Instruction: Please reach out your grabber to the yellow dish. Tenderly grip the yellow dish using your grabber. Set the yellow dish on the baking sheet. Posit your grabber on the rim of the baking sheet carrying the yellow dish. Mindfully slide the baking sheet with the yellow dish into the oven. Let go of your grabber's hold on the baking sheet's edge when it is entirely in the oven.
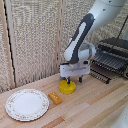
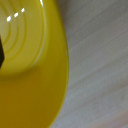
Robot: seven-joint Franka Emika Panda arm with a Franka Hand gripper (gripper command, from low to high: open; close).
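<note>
The yellow dish (image 1: 67, 87) sits on the wooden table at the middle of the exterior view. My grabber (image 1: 74, 80) hangs straight down over it, blue-tipped fingers (image 1: 68, 79) spread apart and open, one above the bowl and the other just past its rim on the exterior view's right. The wrist view is filled by the yellow dish (image 2: 30, 75) seen very close, with a dark sliver at the picture's edge. The oven (image 1: 114, 50) stands at the exterior view's right, door dropped down. The baking sheet (image 1: 107, 62) juts out of its opening.
A large patterned white plate (image 1: 27, 104) lies at the exterior view's left front. An orange-yellow block (image 1: 55, 98) lies between it and the bowl. A woven screen (image 1: 35, 40) closes off the back. Bare table wood (image 2: 100, 60) shows beside the bowl.
</note>
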